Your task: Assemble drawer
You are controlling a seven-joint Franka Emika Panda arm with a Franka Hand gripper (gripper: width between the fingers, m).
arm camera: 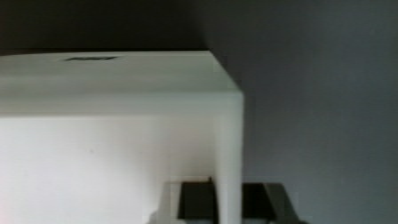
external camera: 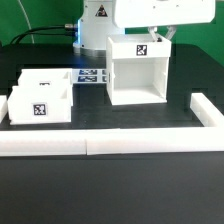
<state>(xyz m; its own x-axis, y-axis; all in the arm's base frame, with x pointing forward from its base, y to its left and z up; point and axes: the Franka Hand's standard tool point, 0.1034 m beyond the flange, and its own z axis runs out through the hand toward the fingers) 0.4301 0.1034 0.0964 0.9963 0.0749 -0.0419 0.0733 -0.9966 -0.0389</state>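
The white open-fronted box housing (external camera: 135,75) stands on the black table at the exterior view's centre right, with a square tag on its top. My gripper (external camera: 158,34) comes down on its back right top edge. In the wrist view the housing (arm camera: 107,120) fills the left half or so of the frame, and its thin side wall runs between my two dark fingers (arm camera: 265,201), which sit against it on both sides. My gripper (arm camera: 226,203) is shut on that wall. Two shallow white trays stand at the exterior view's left, one (external camera: 40,106) in front with a tag and one (external camera: 50,80) behind it.
A long low white border wall (external camera: 100,146) runs along the front and turns back at the exterior view's right (external camera: 208,118). The marker board (external camera: 93,76) lies flat between the trays and the housing. The robot base (external camera: 100,20) stands behind.
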